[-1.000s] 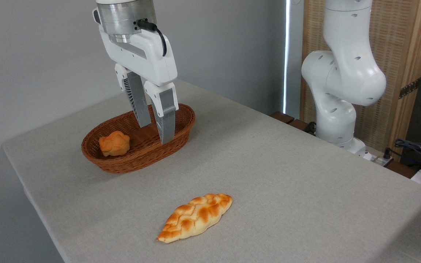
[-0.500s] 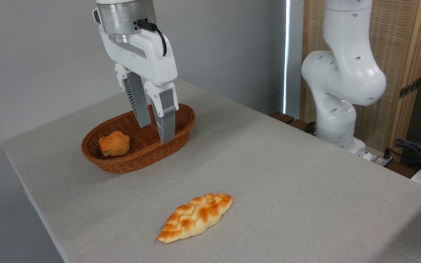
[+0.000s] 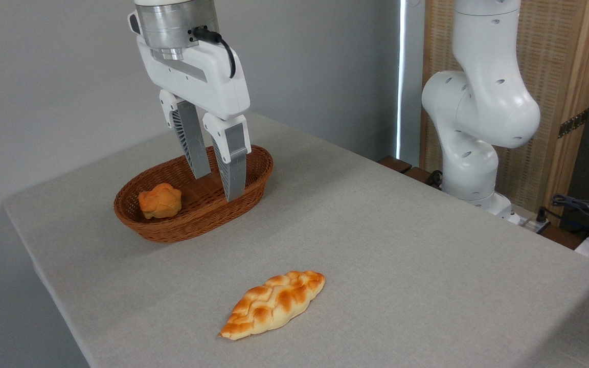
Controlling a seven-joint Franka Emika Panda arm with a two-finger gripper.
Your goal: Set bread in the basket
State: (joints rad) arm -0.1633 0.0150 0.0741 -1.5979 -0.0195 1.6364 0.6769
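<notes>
claw (image 3: pixel 219 186): empty, fingers fully open, tips down over right half of basket | bread (image 3: pixel 273 305): flat on table (image 3: pixel 427 266), near front edge, well apart from basket | basket (image 3: pixel 182 227): back left on table, small orange bun (image 3: pixel 160 201) in its left end

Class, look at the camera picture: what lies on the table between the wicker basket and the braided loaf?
Nothing: in the fixed camera view, only bare grey table separates the basket from the braided loaf.
</notes>
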